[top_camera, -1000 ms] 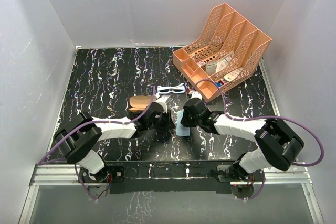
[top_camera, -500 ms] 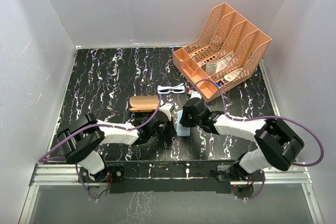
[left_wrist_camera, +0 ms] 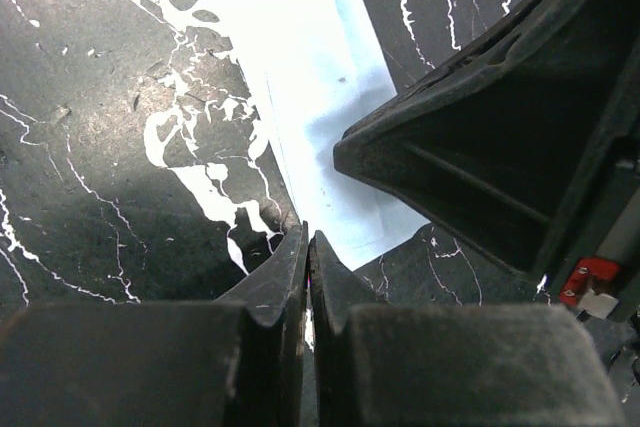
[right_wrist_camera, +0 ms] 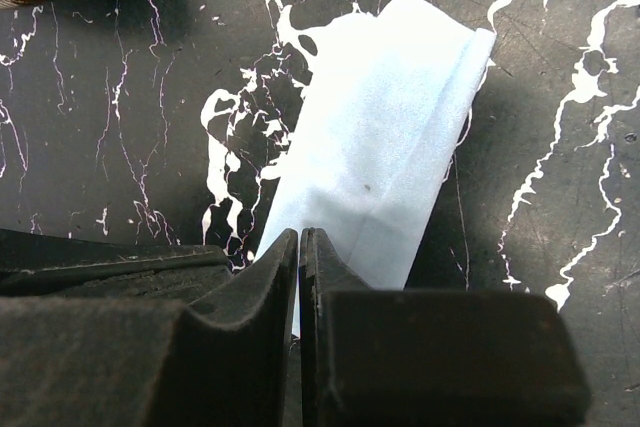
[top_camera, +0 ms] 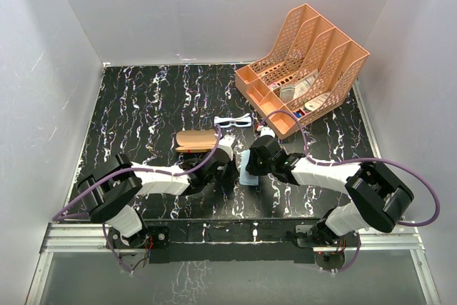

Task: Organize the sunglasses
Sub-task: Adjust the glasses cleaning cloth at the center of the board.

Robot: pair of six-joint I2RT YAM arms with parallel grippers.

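Jaws shut tight on both sides: left gripper point(left_wrist_camera: 308, 247) is empty and right gripper point(right_wrist_camera: 300, 242) seems to pinch an edge of the cloth point(right_wrist_camera: 390, 137). Best lifted evenly and held taut.

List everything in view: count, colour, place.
sunglasses: one, white frame, bluish lenses, mid-table near the organizer's front corner.
case: one, brown, left of the sunglasses and nearer the arms.
cloth: one, light blue, folded, on the table between the two grippers.
organizer: one, peach, far right corner, holding items too small to name.
table: one, black with white veins.
left gripper: one, black, shut, tips at the cloth's edge.
right gripper: one, black, shut, tips at the cloth's edge.
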